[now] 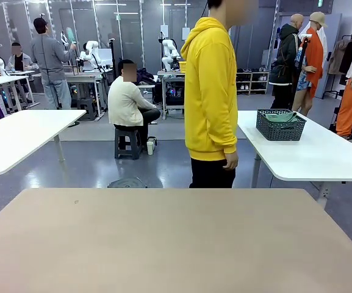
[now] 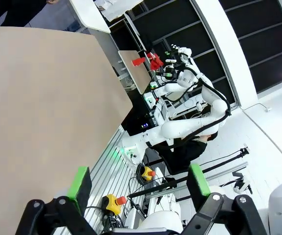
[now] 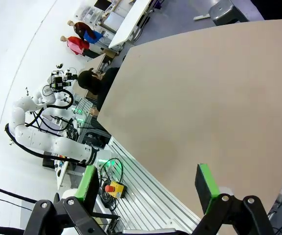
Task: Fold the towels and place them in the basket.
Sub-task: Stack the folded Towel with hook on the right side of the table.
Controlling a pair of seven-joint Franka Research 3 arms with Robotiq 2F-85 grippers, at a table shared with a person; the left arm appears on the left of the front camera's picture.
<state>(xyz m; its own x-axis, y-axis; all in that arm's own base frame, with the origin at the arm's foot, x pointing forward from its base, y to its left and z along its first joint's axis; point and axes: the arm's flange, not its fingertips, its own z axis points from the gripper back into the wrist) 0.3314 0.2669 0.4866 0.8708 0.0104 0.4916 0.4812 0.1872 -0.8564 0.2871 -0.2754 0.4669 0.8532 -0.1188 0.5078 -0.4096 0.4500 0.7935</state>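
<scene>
On the far white table (image 1: 322, 159), basket (image 1: 279, 127) lies lengthwise left-right.

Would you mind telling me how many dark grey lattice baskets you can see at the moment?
1. The basket stands on the white table at the right, behind the person in yellow, with something green inside it. Others may be hidden.

One basket (image 1: 279, 126) holding one visible green towel (image 1: 283, 116); one person in yellow (image 1: 211, 91); one tan surface (image 1: 176, 244); two tools, left (image 2: 140, 185) and right (image 3: 149, 184), two fingers each.
</scene>
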